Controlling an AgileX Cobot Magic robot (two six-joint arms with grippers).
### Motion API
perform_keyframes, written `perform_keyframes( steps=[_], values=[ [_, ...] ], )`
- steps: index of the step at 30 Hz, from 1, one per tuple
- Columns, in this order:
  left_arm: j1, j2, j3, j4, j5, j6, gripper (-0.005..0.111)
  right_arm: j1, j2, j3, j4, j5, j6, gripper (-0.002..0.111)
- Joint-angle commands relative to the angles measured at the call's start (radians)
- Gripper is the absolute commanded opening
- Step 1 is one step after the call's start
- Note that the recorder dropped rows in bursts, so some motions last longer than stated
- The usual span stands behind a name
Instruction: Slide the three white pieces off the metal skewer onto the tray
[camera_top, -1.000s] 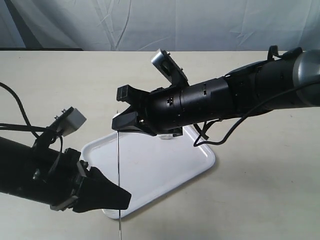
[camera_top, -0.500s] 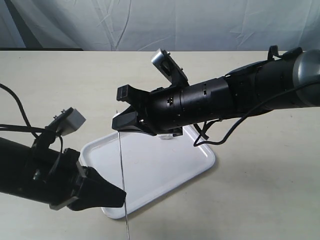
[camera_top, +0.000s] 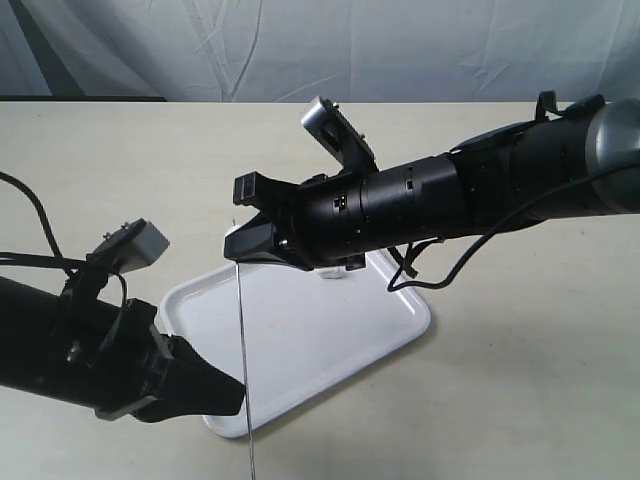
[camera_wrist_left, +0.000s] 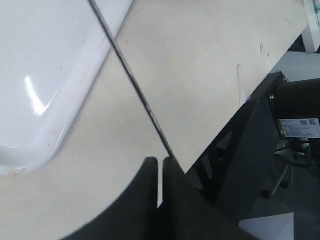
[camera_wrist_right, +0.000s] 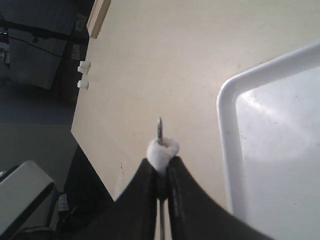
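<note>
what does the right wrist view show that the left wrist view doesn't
Only the right wrist view: a white piece pinched in the right tool, with the straight end of the metal skewer poking out past it. Only the left wrist view: the long bare shaft running to the tips of the left tool, whose jaws are almost together; a real grip can't be confirmed. Both: the metal skewer, a corner of the white tray and the beige table.

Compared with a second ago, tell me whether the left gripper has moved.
Yes. The left gripper has pulled back slightly toward the left of the exterior view; its tip now overlaps less of the near edge of the tray.
</note>
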Motion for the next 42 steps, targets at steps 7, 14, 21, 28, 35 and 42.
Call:
perform_keyframes(
  steps=[7, 14, 21, 28, 35, 42],
  values=[
    [-0.001, 0.004, 0.002, -0.056, -0.006, -0.005, 0.041, -0.004, -0.008, -0.003, 0.011, -0.002, -0.051, -0.001],
    [-0.001, 0.004, 0.002, -0.139, 0.004, 0.03, 0.041, -0.004, -0.008, -0.003, 0.011, 0.014, -0.058, -0.001],
    [-0.001, 0.004, 0.002, -0.135, -0.014, 0.03, 0.041, -0.004, -0.01, -0.003, 0.011, 0.038, -0.061, -0.001],
    [-0.001, 0.004, 0.002, -0.129, -0.022, 0.03, 0.041, -0.004, -0.01, -0.003, 0.011, 0.069, -0.082, -0.001],
    [-0.001, 0.004, 0.002, -0.14, -0.028, 0.03, 0.041, -0.004, -0.01, -0.003, 0.011, 0.08, -0.089, -0.001],
    [-0.001, 0.004, 0.002, -0.122, -0.008, 0.03, 0.039, -0.004, -0.01, -0.003, 0.011, 0.074, -0.089, -0.001]
  ],
)
